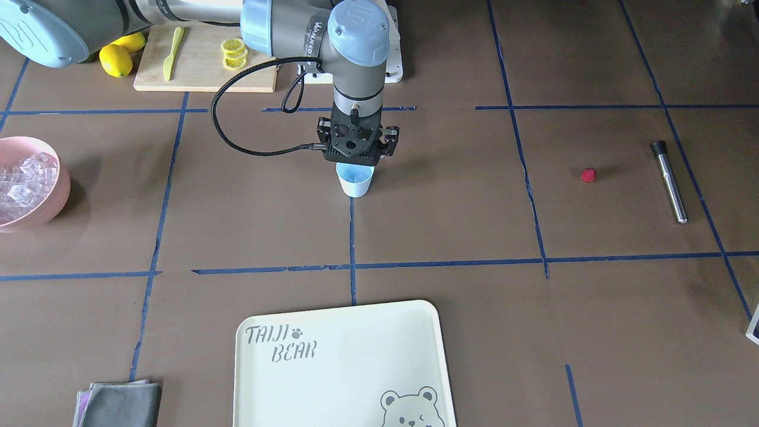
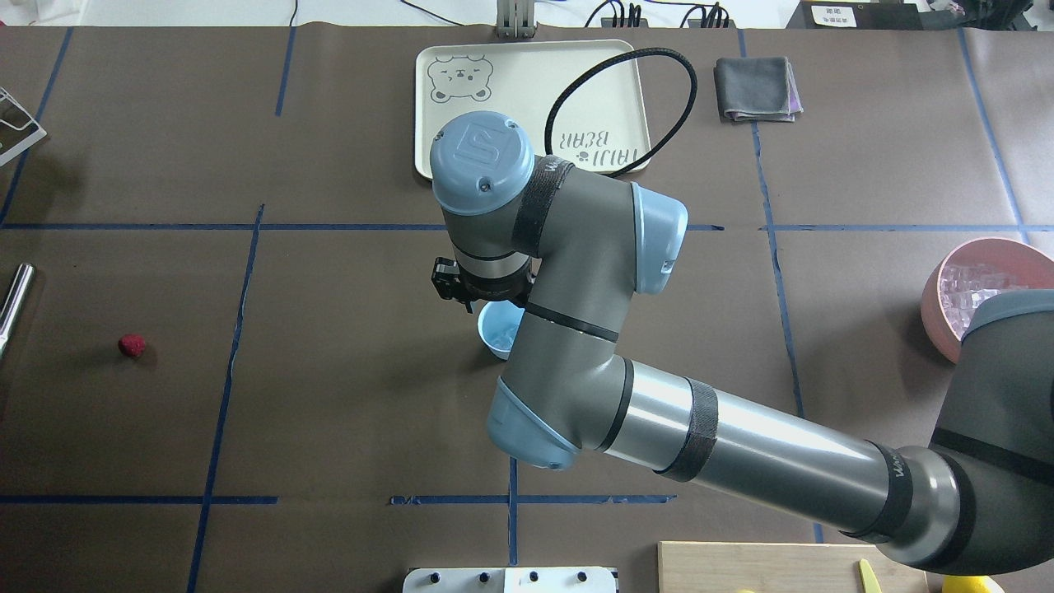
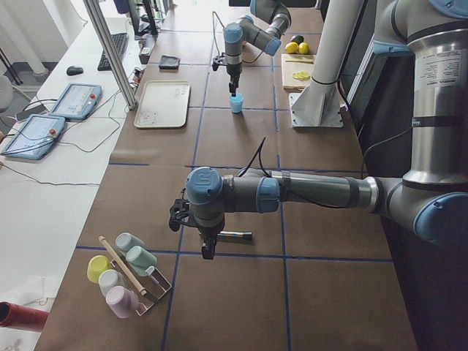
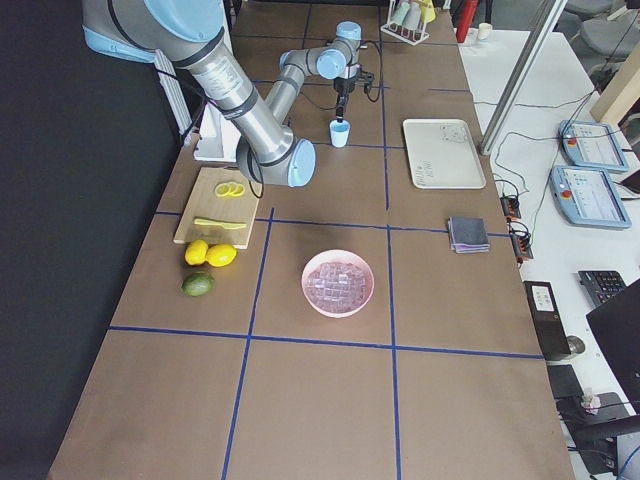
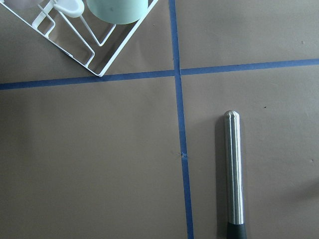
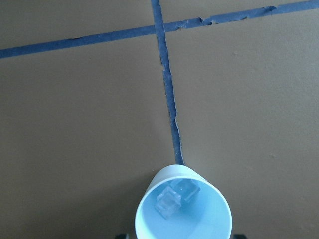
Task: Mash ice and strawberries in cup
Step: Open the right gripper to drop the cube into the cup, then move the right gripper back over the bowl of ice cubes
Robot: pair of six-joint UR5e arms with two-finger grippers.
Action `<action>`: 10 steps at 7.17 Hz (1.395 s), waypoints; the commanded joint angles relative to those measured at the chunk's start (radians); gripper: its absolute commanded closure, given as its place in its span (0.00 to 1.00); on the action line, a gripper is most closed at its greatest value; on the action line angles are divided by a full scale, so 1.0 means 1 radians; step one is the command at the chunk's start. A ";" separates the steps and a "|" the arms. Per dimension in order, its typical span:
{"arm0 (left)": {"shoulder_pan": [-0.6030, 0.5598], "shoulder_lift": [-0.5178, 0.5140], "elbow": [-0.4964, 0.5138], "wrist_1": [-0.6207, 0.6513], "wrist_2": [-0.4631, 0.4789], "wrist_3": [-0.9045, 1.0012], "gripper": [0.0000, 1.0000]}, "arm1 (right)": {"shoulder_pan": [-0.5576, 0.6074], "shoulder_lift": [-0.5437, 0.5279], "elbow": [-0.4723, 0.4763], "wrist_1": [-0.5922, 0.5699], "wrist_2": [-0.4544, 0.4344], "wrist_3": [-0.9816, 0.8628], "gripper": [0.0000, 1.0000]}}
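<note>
The pale blue cup (image 1: 354,181) stands at the middle of the table. In the right wrist view the cup (image 6: 183,211) holds two clear cubes of ice (image 6: 174,196). My right gripper (image 1: 354,155) hangs straight above it, open, with dark fingertips (image 6: 124,235) on either side of the rim. More ice (image 1: 24,181) fills a pink bowl (image 1: 56,196). One red raspberry (image 1: 588,175) lies alone on the table. My left gripper (image 3: 207,252) shows only in the exterior left view, above a steel muddler (image 5: 233,174); I cannot tell whether it is open or shut.
A cream tray (image 1: 344,367) lies at the operators' side, with a grey cloth (image 1: 121,403) near it. A cutting board (image 1: 201,71) with lemon slices and a yellow knife sits by two lemons (image 1: 115,59). A white wire rack with cups (image 5: 94,45) stands near the muddler.
</note>
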 commanded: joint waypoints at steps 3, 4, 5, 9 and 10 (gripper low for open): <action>0.000 -0.001 -0.001 0.000 0.000 -0.001 0.00 | 0.061 -0.127 0.234 -0.022 0.006 -0.016 0.01; -0.002 -0.001 -0.001 -0.002 0.000 -0.001 0.00 | 0.119 -0.269 0.420 -0.030 0.006 -0.069 0.01; 0.000 -0.001 -0.001 0.000 -0.002 -0.001 0.00 | 0.177 -0.378 0.560 -0.028 0.009 -0.144 0.00; -0.003 0.002 -0.022 0.000 -0.003 -0.001 0.00 | 0.493 -0.945 0.700 0.312 0.223 -0.488 0.00; -0.003 0.002 -0.022 0.000 -0.003 -0.001 0.00 | 0.593 -1.063 0.639 0.458 0.298 -0.584 0.00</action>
